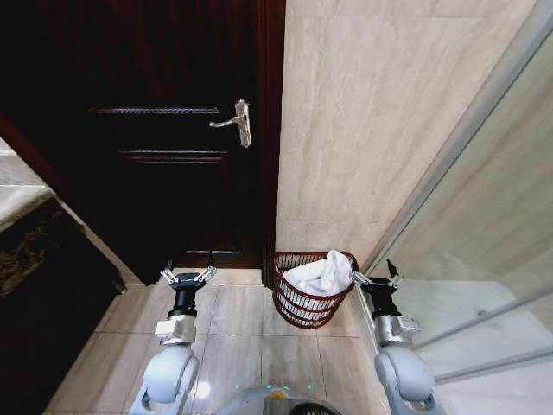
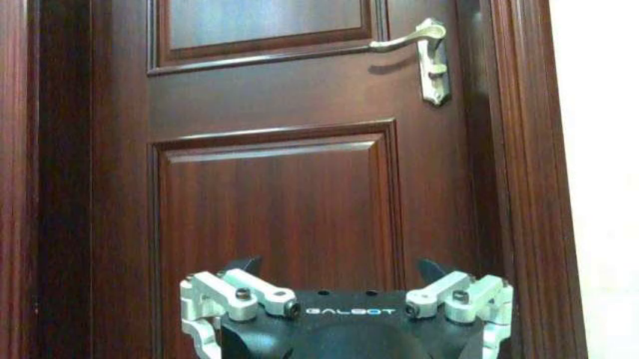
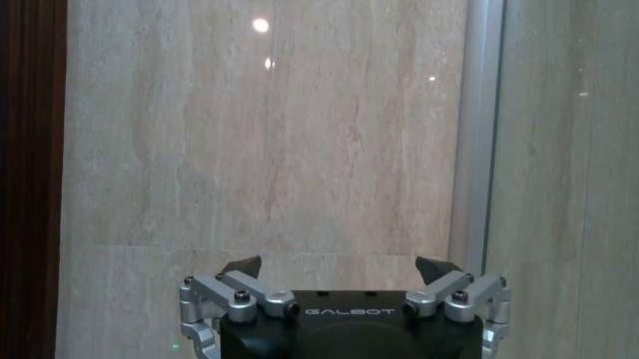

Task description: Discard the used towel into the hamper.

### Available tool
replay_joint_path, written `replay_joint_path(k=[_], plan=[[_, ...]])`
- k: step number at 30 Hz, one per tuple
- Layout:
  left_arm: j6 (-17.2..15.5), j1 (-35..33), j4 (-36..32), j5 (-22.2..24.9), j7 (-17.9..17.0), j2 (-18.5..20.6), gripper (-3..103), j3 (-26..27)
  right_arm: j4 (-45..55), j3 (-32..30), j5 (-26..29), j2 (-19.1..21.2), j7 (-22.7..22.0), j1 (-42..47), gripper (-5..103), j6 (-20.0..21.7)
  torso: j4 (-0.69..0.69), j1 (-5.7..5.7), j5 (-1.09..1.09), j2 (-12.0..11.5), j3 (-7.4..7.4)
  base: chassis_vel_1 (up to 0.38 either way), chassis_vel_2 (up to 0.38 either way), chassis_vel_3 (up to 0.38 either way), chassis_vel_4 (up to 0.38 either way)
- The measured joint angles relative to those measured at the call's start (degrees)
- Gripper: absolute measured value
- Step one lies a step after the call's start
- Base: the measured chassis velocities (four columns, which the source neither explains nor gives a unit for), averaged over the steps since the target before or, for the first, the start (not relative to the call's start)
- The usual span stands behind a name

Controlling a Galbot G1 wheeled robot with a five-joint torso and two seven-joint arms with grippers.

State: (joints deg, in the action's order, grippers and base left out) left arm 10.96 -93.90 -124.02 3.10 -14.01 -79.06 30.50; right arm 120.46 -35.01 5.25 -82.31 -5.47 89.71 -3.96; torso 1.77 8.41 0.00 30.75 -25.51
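Observation:
The hamper, a small round reddish-brown openwork basket, stands on the tiled floor against the beige wall, just right of the door frame. A white towel lies bunched inside it, one fold draped over the rim on the right. My right gripper is open beside the hamper's right rim, holding nothing; it also appears as the right gripper facing the wall. My left gripper is open to the left of the hamper, in front of the door, and as the left gripper it is empty.
A dark wooden door with a silver lever handle is shut ahead on the left. A glass shower panel with a metal frame runs along the right. A dark stone counter juts in at the left.

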Motion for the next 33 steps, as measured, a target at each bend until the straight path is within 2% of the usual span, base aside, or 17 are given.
replay_joint_path(k=[17, 33], plan=[[0.3, 0.0, 0.1, 0.0, 0.2, 0.0, 100, 0.2, -0.1, 0.1, 0.2, 0.7, -0.1, -0.2, 100, 0.2, 0.0, -0.81, 0.0, -2.1, 1.31, 0.0, 0.0, 0.0, 0.0], [1.4, 0.5, 1.2, -0.1, 0.7, 0.4, 100, 0.1, -0.1, 0.0, 0.2, -0.3, -0.3, 0.0, 100, -0.2, 0.0, -1.79, 0.0, -4.6, 2.85, 0.0, 0.0, 0.0, 0.0]])
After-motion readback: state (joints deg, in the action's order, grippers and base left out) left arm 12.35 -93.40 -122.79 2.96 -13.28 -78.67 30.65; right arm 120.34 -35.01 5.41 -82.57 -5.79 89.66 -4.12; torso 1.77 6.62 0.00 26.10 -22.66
